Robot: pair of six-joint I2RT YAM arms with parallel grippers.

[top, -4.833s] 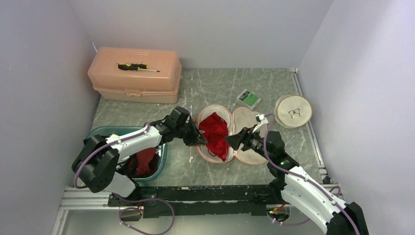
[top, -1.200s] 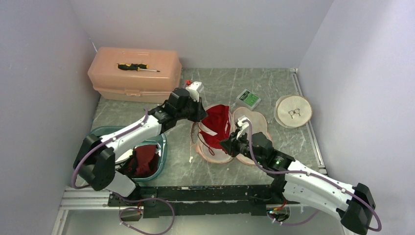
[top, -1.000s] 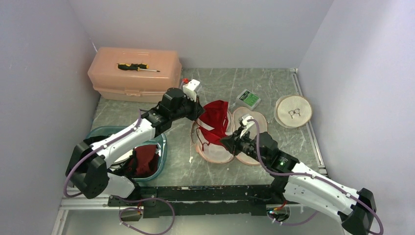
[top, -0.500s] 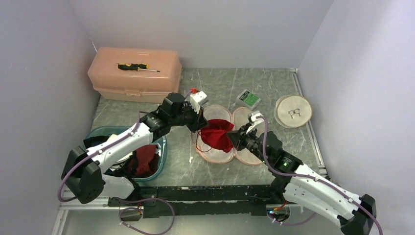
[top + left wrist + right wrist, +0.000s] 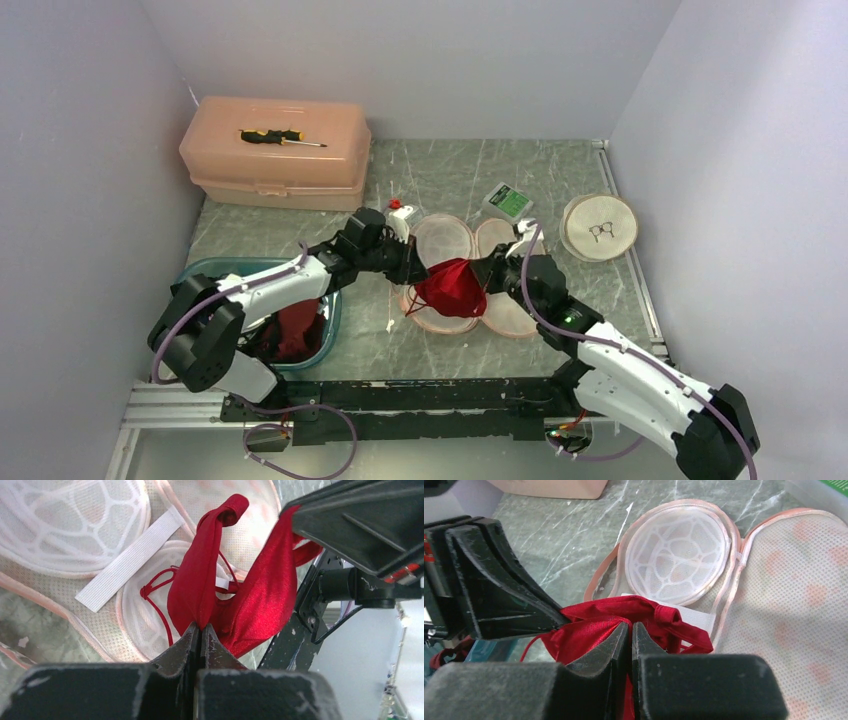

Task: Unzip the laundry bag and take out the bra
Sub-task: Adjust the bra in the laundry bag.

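The laundry bag (image 5: 445,238) lies unzipped and spread flat like a clamshell, its pink mesh halves (image 5: 65,520) (image 5: 676,550) showing. The bright red bra (image 5: 452,288) hangs bunched just above the bag's near half, stretched between both grippers. My left gripper (image 5: 418,278) is shut on one fold of the bra (image 5: 270,595), with its tips (image 5: 201,627) pinching the cloth. My right gripper (image 5: 485,275) is shut on the other side of the bra (image 5: 589,630), with red fabric between its tips (image 5: 630,625). The two grippers face each other closely, and thin red straps dangle below.
A peach toolbox (image 5: 275,152) with a screwdriver (image 5: 272,137) on top stands at the back left. A teal basin (image 5: 334,320) holding dark red cloth sits under the left arm. A green-white box (image 5: 508,202) and a round mesh pouch (image 5: 599,227) lie at the back right.
The left gripper has lifted the bra a little. The right gripper has shut on the bra's other side, and the bra now hangs bunched between them.
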